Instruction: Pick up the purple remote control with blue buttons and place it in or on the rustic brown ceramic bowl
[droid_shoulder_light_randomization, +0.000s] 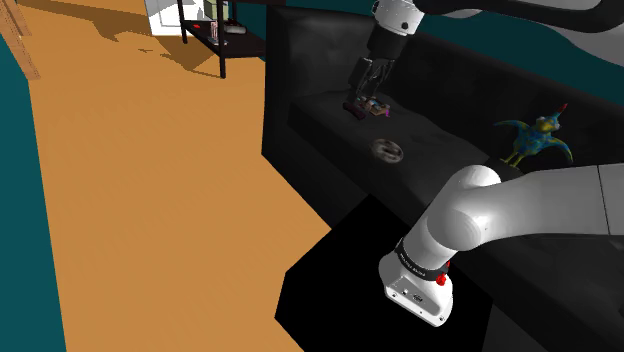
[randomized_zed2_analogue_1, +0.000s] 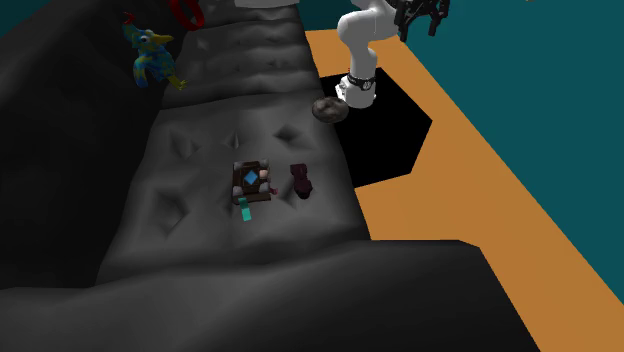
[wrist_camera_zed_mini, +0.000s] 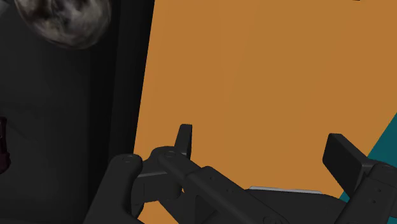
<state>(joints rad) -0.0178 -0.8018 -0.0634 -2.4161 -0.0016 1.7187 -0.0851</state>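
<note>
— Fingers (wrist_camera_zed_mini: 184, 137) of my gripper (wrist_camera_zed_mini: 262, 141), wrist view: black, standing apart; orange floor (wrist_camera_zed_mini: 254, 63) behind.
— Any writing?
— Pale marks on the dark band (droid_shoulder_light_randomization: 410, 262) at the arm's base, shoulder view: too small for me to read.
— And the remote (randomized_zed2_analogue_1: 300, 180)?
— Second exterior view: small, dark purple-maroon, lying on the dark sofa seat (randomized_zed2_analogue_1: 200, 150), just beside a box (randomized_zed2_analogue_1: 252, 178) with a blue diamond, apart from the grey-brown bowl (randomized_zed2_analogue_1: 329, 110) at the seat's edge. Buttons: I cannot tell.
</note>
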